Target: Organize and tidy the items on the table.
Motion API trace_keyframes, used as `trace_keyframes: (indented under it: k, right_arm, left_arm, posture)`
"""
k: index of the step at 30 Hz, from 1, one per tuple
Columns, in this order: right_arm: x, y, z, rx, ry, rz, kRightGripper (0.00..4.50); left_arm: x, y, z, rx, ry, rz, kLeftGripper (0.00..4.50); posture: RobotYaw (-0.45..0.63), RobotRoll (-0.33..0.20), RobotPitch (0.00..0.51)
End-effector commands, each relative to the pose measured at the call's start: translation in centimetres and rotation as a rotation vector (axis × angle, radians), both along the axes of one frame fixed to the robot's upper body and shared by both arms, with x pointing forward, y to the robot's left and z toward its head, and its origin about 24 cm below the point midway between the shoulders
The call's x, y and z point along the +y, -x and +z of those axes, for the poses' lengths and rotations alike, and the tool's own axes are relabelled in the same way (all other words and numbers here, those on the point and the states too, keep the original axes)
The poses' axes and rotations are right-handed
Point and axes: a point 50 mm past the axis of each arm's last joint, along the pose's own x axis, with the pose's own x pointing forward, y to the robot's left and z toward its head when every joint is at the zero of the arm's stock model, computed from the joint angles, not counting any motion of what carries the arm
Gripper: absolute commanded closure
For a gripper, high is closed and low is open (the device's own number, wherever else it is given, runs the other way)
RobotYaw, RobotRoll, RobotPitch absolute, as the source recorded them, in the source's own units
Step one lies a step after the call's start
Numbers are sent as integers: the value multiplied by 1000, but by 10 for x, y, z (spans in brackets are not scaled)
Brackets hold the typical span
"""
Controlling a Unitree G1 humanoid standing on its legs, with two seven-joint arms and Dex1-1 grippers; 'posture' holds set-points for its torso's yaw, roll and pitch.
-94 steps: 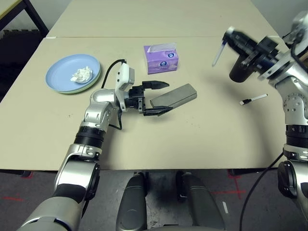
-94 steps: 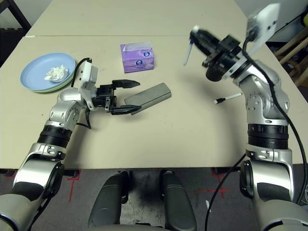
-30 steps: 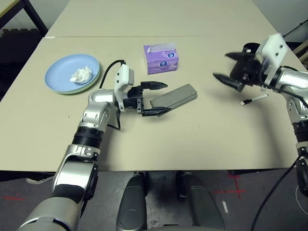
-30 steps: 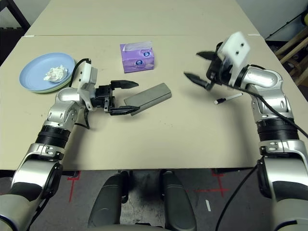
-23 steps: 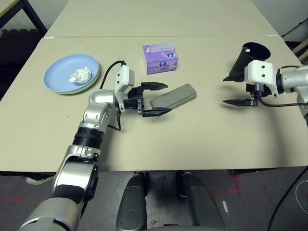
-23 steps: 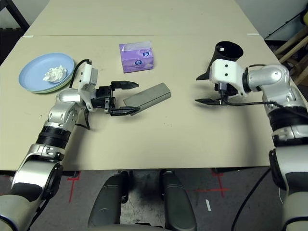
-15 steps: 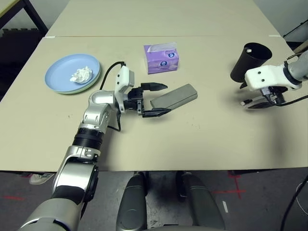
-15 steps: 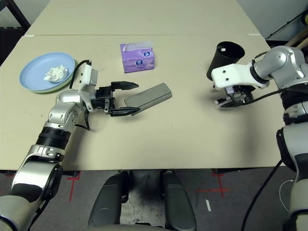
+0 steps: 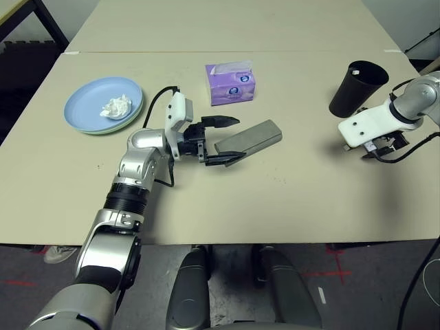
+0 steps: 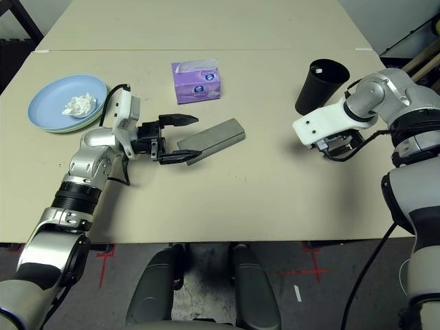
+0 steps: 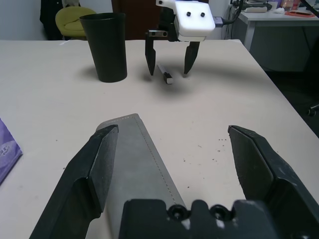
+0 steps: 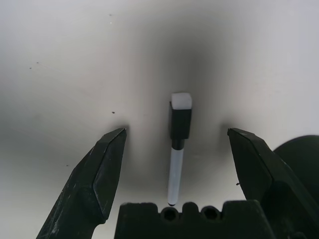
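A black-and-white pen (image 12: 178,144) is being straddled by the right gripper (image 12: 174,139), whose fingers are being held wide apart, one on each side; its long axis is running at right angles to the line joining the fingertips, between them. At centre frame, the grey glasses case (image 9: 249,137) is lying between the left gripper's (image 9: 225,141) spread fingers, unclamped. Further back, the tall black cup (image 9: 353,88) and purple tissue box (image 9: 230,84) are standing on the beige desk (image 9: 289,206); upper left, stacked plates (image 9: 104,104) are carrying a tissue wad (image 9: 115,106).
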Motion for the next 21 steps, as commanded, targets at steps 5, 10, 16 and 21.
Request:
trace_keyframes:
  k: [5, 10, 16, 21]
  right_arm:
    - [0, 0, -3, 5, 19, 10, 28]
    - [1, 0, -7, 14, 21, 17, 629]
    - [4, 0, -8, 41, 4, 29, 2962]
    - [5, 2, -6, 69, -42, 16, 4078]
  left_arm:
    - [-1, 3, -3, 8, -13, -5, 0]
    - [-1, 3, -3, 8, -14, -3, 0]
    - [0, 4, -2, 5, -21, -2, 0]
    - [-1, 4, -1, 5, -20, -6, 0]
  posture:
    - [142, 0, 221]
    - [148, 0, 221]
    - [149, 0, 219]
    - [148, 0, 214]
